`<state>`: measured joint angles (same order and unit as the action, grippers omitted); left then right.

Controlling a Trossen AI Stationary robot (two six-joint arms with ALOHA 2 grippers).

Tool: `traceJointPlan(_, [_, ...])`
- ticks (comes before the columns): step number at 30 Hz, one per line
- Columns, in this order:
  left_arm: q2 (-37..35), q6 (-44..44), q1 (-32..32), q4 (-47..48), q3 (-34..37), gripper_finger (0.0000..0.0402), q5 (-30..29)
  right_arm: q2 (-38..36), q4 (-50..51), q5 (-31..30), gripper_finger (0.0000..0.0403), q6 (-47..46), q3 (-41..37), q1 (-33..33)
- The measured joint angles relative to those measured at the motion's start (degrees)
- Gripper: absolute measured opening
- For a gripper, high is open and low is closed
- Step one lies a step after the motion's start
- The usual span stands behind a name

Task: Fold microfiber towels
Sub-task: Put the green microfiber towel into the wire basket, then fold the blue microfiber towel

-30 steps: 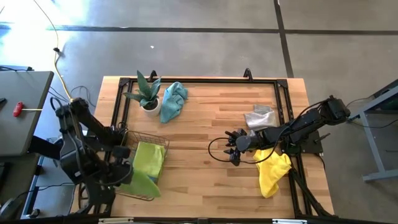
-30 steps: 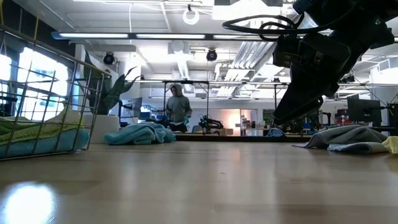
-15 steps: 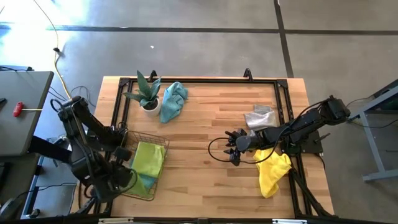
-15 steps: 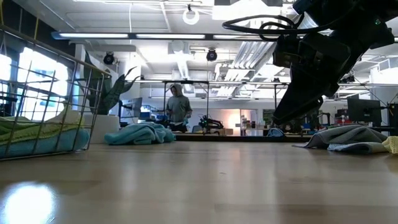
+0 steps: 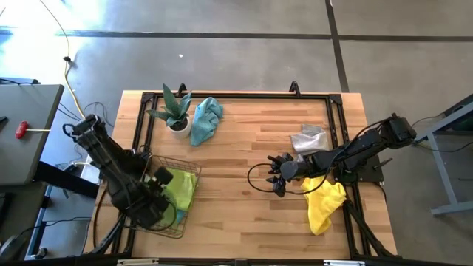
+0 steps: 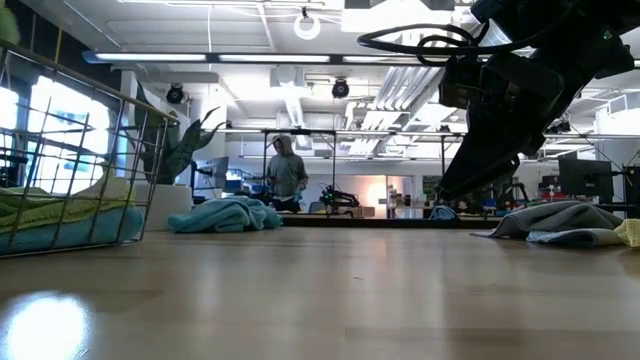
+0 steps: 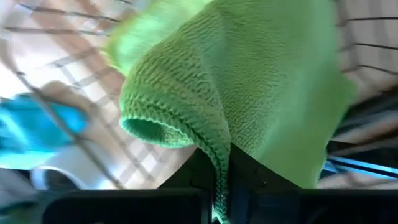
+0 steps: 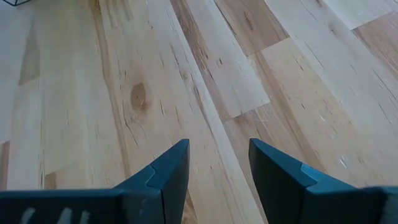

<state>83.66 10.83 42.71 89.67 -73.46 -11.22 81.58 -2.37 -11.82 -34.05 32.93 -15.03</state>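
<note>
The table [image 5: 244,148] is pale, streaky wood inside a black frame [image 5: 236,96]. Towels lie teal [image 5: 205,120], grey [image 5: 308,138] and yellow [image 5: 325,201]; the lime one [image 7: 261,93] is finely ribbed. The basket [image 5: 181,222] is dark wire and the plant [image 5: 174,107] green in a white pot.

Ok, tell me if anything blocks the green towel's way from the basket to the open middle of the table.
The left gripper is shut on the green towel over the basket. Only the basket's wire wall stands between it and the bare boards; beyond, the right gripper hovers open over the middle.
</note>
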Motion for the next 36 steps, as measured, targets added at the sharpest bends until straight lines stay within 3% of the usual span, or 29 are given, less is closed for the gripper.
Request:
traceJointPlan(4, [0.00,-4.04,-3.59,-0.71,0.04,0.0010,-4.33,0.00,0.00,0.01,0.0158,-0.01,0.00,-0.02])
traceJointPlan(10, [0.99,-4.97,-9.05,-3.02,0.04,0.0012,-2.64,0.00,-0.02,0.01,0.0158,-0.01,0.00,-0.02])
traceJointPlan(14, [2.79,-0.82,-12.09,-2.87,0.04,0.0029,-3.36,0.00,-0.02,0.00,0.0158,0.00,0.00,-0.02])
traceJointPlan(27, [5.05,13.05,-19.28,-1.77,0.06,0.0163,-1.84,-0.02,-0.02,0.01,0.0158,0.01,0.00,-0.02])
traceJointPlan(31, [5.05,21.00,-19.92,-0.70,0.04,0.0196,-8.40,-0.02,-0.02,0.01,0.0158,-0.01,0.00,0.00])
traceJointPlan(36, [5.05,30.37,-20.55,-3.93,-1.57,0.0206,-18.55,-0.02,-0.01,0.00,0.0158,0.00,0.00,0.00])
